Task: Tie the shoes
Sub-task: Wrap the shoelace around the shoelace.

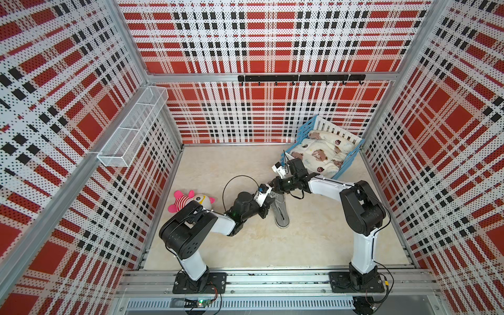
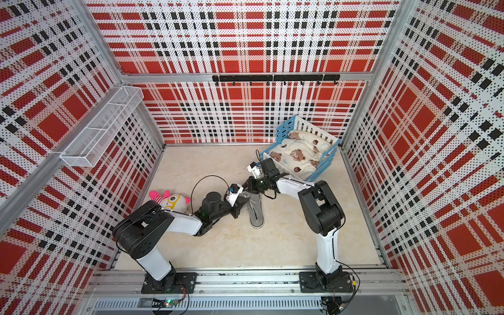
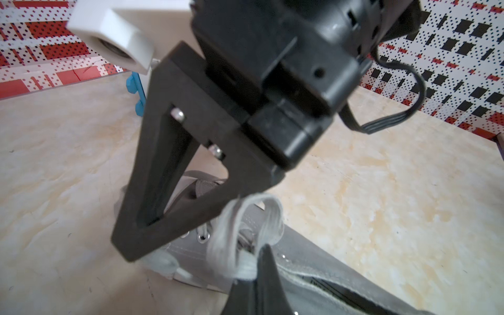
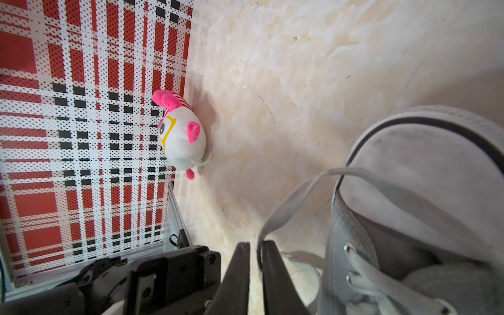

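Observation:
The grey sneaker (image 1: pixel 281 212) (image 2: pixel 257 214) lies mid-floor with both grippers over its laced end. In the left wrist view my left gripper (image 3: pixel 262 255) is shut on a bunched loop of the pale lace (image 3: pixel 231 234) just above the shoe's opening (image 3: pixel 313 261). The right gripper's black finger (image 3: pixel 152 191) hangs close in front. In the right wrist view my right gripper (image 4: pixel 256 248) is open by a narrow gap. A lace strand (image 4: pixel 286 207) runs from the white toe cap (image 4: pixel 422 163) down into that gap, resting against one finger.
A pink-striped plush toy (image 1: pixel 191 201) (image 4: pixel 181 136) lies by the left wall. A blue and white toy crib with bedding (image 1: pixel 321 148) stands at the back right. A wire basket (image 1: pixel 133 122) and a black hook rail (image 1: pixel 300 78) hang on the walls.

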`<state>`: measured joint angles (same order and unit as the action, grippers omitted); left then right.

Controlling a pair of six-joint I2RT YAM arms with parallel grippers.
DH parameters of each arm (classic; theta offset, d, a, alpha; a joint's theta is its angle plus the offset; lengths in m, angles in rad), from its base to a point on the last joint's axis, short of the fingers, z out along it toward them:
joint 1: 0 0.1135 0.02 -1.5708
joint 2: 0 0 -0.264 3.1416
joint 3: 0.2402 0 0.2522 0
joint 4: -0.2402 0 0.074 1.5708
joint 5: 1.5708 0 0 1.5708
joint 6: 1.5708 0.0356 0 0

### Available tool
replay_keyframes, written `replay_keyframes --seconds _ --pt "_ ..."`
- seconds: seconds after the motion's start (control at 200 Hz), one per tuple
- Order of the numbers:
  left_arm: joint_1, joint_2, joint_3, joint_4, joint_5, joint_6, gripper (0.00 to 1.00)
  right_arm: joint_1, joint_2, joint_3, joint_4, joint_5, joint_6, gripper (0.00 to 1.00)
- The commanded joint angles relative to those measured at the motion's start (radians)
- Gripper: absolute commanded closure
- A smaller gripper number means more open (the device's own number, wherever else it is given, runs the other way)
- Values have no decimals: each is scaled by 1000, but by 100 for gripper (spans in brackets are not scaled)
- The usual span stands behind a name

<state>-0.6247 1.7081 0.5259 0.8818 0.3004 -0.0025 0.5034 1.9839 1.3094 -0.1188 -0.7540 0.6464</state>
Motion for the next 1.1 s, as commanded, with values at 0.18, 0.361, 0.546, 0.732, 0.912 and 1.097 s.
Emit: replay_keyframes --seconds 0.18,0.361,0.546,0.732,0.912,1.097 --pt "11 -31 -10 36 26 -1 100 -25 -71 -25 -37 2 -52 59" --pt "11 -32 -12 41 33 -6 100 -36 -86 -27 -92 29 -115 54" --pt "14 -37 -15 46 33 -7 100 -51 -110 -44 -108 88 -134 54" --pt "16 -44 -20 49 31 -8 100 -53 -191 -100 -84 246 -124 50" --pt "16 -47 -23 56 32 -13 100 -66 -210 -122 -34 119 -101 50" --pt "24 -26 -5 57 63 -34 100 -99 -320 -264 95 169 -149 51"
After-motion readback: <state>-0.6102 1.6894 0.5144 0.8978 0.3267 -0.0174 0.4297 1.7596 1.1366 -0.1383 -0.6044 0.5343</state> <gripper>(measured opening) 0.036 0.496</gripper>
